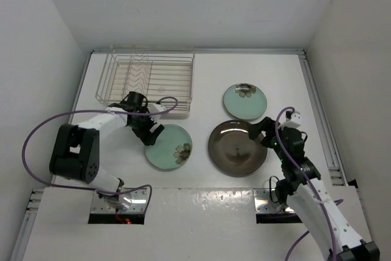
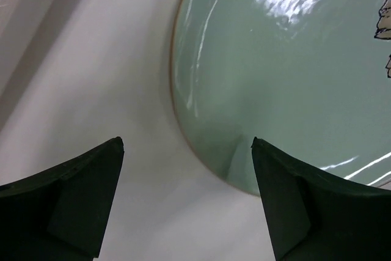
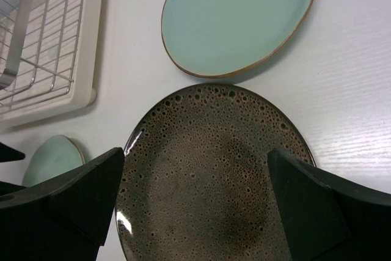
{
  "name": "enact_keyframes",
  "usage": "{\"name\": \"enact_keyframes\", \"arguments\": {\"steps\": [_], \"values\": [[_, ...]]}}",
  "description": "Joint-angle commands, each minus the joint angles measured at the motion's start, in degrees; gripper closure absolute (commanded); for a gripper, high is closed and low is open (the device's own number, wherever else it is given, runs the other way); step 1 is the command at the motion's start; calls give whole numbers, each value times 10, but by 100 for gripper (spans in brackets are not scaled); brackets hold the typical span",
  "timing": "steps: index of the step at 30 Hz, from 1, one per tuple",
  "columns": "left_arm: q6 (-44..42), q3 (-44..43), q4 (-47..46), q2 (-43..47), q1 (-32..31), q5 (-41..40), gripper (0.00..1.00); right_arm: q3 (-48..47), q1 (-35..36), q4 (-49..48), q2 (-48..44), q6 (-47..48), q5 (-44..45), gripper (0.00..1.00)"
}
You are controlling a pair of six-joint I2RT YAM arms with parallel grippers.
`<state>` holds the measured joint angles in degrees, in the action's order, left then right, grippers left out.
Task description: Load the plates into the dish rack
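You have loaded nothing yet. The dish rack (image 1: 148, 80), at the upper left of the top view, holds no plate, and its wire dividers stand bare over the pale tray.

All three plates lie flat on the worktop (image 1: 204, 74):
- The first green plate (image 1: 169, 147) sits just below the rack, left of centre.
- The brown plate (image 1: 237, 148) lies to its right, near the middle.
- The second green plate (image 1: 244, 101) lies just above the brown one. Their rims are close, and you cannot tell whether they touch.

Your left pincer (image 2: 186, 143) is released, with its fingers spread wide at the left rim of the first green plate and gripping nothing. Your right pincer (image 3: 195, 154) is released too, hanging over the brown plate and holding nothing.

All three loads are left to do. The first green plate, nearest the rack, looks like the likely one to start with.
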<state>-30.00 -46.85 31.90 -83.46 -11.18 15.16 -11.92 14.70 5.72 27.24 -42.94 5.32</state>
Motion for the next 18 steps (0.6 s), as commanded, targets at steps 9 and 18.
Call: {"name": "enact_keyframes", "arguments": {"steps": [9,18], "values": [[-77,11,1,-105,4,120,23,-23,0,81,-50,6,18,0],[-109,14,26,-129,-53,126,87,-28,0,98,-61,1,21,0]]}}
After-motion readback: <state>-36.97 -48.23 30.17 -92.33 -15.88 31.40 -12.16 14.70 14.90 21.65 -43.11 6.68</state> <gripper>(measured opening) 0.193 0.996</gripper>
